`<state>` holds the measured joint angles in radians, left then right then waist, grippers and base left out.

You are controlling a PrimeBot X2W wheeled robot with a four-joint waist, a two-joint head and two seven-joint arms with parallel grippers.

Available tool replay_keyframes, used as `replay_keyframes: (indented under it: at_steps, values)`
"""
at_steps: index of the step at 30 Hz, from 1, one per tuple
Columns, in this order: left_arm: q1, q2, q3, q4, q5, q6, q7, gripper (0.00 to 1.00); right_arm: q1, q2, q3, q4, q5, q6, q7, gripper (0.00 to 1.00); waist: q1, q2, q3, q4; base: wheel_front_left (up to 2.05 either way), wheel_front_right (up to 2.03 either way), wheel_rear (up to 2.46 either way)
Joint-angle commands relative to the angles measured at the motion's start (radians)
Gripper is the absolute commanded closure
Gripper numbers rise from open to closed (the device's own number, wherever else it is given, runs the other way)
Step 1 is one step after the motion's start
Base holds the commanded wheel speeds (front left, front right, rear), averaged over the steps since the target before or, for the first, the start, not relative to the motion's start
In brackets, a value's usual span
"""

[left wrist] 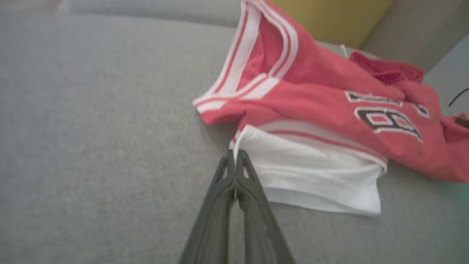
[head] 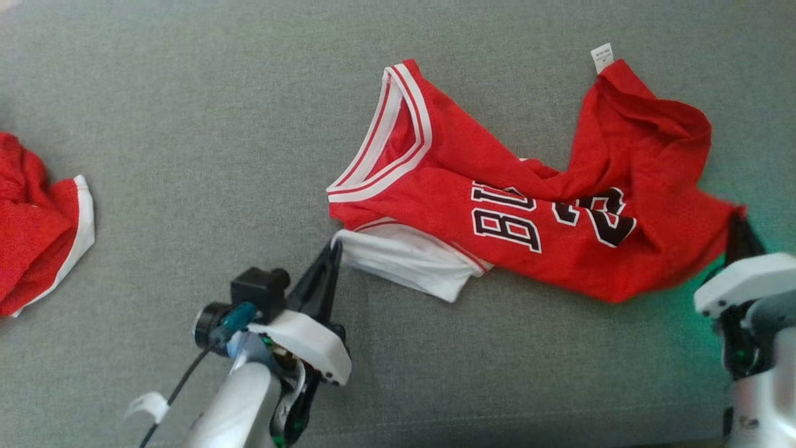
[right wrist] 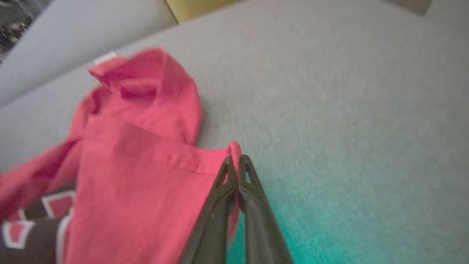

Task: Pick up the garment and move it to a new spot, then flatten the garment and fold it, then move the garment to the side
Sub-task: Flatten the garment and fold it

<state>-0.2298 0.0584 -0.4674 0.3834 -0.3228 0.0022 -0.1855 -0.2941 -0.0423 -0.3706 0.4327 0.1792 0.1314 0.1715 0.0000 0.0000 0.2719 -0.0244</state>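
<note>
Here the left gripper (head: 336, 247) has its two dark fingers pressed flat together on the near corner of the white flap (head: 407, 261) of the garment (head: 497, 186), with a thin edge of cloth pinched between the tips. The right gripper (right wrist: 236, 158) is clamped too, its fingers closed on a folded corner of the red hem, which pokes up just past the tips in the right wrist view.

The garment is a red sleeveless basketball jersey. It lies crumpled on the grey cushion (head: 186, 124), stretched loosely between the two grippers, from the centre to the right of the head view. Its V-neck (head: 388, 140) is trimmed in white bands with thin red stripes and lies open, its point aimed toward the robot's right. Black characters outlined in white run across the chest, partly buried under a fold. The white flap sticks out from under the red body near the neck and is edged with a red stripe. At the far right the cloth bunches into a rumpled hump, and a small white label (head: 601, 58) stands out from its top edge. A stitched seam runs along the hem beside the right gripper.

A green glow tints the cushion there. Another red cloth (head: 37, 230) with a white edge lies at the far left, well apart from the jersey. A yellow object (left wrist: 329, 18) sits behind the cushion
</note>
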Motion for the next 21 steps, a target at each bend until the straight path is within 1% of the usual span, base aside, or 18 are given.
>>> replay_keyframes:
  at_steps: [1,4,5,8,14,17,21]
  values:
    - [-0.021,0.011,0.041,-0.054,-0.004,0.008,-0.023,1.0,-0.005,-0.008,0.03,-0.071,0.014,-0.001,-0.024,1.0,0.0,0.0,-0.011,0.001,0.0,0.0,0.0]
    - [-0.015,0.021,0.068,-0.128,-0.005,0.023,-0.048,1.0,0.005,-0.008,0.061,-0.175,0.035,-0.001,-0.051,1.0,0.0,0.0,-0.027,0.0,0.0,0.0,0.0]
    - [-0.014,0.034,0.087,-0.187,0.0,0.034,-0.058,1.0,0.01,-0.008,0.088,-0.257,0.038,-0.001,-0.056,1.0,0.0,0.0,-0.039,-0.001,0.0,0.0,0.0]
    - [-0.019,0.055,0.119,-0.283,0.011,0.05,-0.067,1.0,0.006,-0.01,0.132,-0.389,0.05,-0.001,-0.061,1.0,0.0,0.0,-0.057,0.001,0.0,0.0,0.0]
    - [-0.069,0.098,0.191,-0.475,0.036,0.07,-0.074,1.0,-0.05,-0.028,0.197,-0.632,0.072,-0.001,-0.067,1.0,0.0,0.0,-0.097,0.009,0.0,0.0,0.0]
    - [-0.121,0.125,0.226,-0.554,0.054,0.071,-0.075,1.0,-0.094,-0.046,0.22,-0.715,0.078,-0.001,-0.065,1.0,0.0,0.0,-0.119,0.016,0.0,0.0,0.0]
    - [-0.214,0.152,0.259,-0.632,0.068,0.066,-0.073,1.0,-0.152,-0.071,0.234,-0.777,0.08,-0.001,-0.045,1.0,0.0,0.0,-0.146,0.03,0.0,0.0,0.0]
